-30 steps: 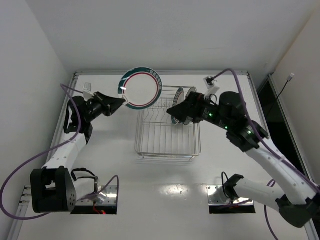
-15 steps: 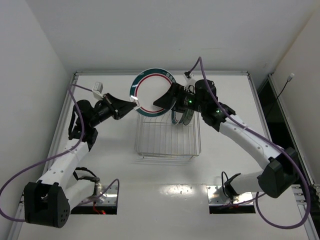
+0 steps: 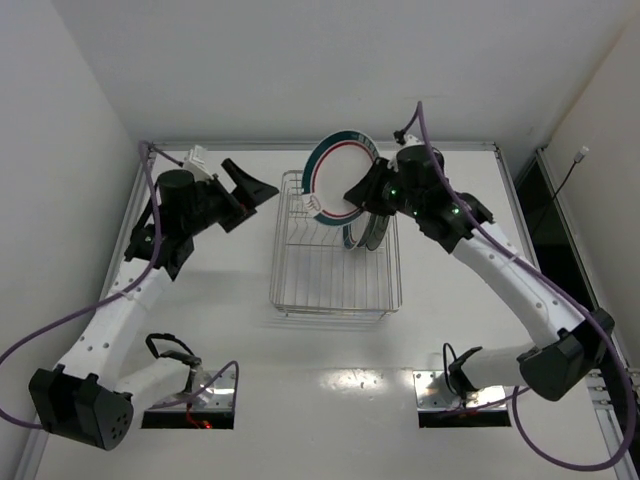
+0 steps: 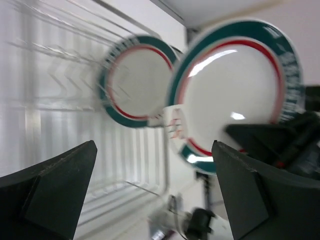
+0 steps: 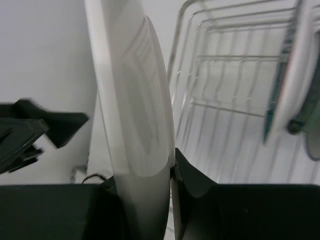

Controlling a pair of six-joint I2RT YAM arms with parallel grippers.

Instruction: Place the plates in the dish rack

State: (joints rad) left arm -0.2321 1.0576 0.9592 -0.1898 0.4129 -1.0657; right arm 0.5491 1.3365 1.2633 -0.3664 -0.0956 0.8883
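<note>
Right gripper clenched on the lower rim of a red-ringed plate, tilted near upright above the far end of the dish rack, upper centre of the overhead view. Left gripper fingers spread wide, nothing in them, at the rack's upper left, apart from the plate. In the way: racked plate on edge at the rack's upper right, just beside the red-ringed one, teal plate next to it. Purple cables trail off both arms.

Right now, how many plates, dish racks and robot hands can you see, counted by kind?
Held plate: 1
Racked plates: 2
Dish rack: 1
Hands: 2, left hand and right hand
Total: 6
</note>
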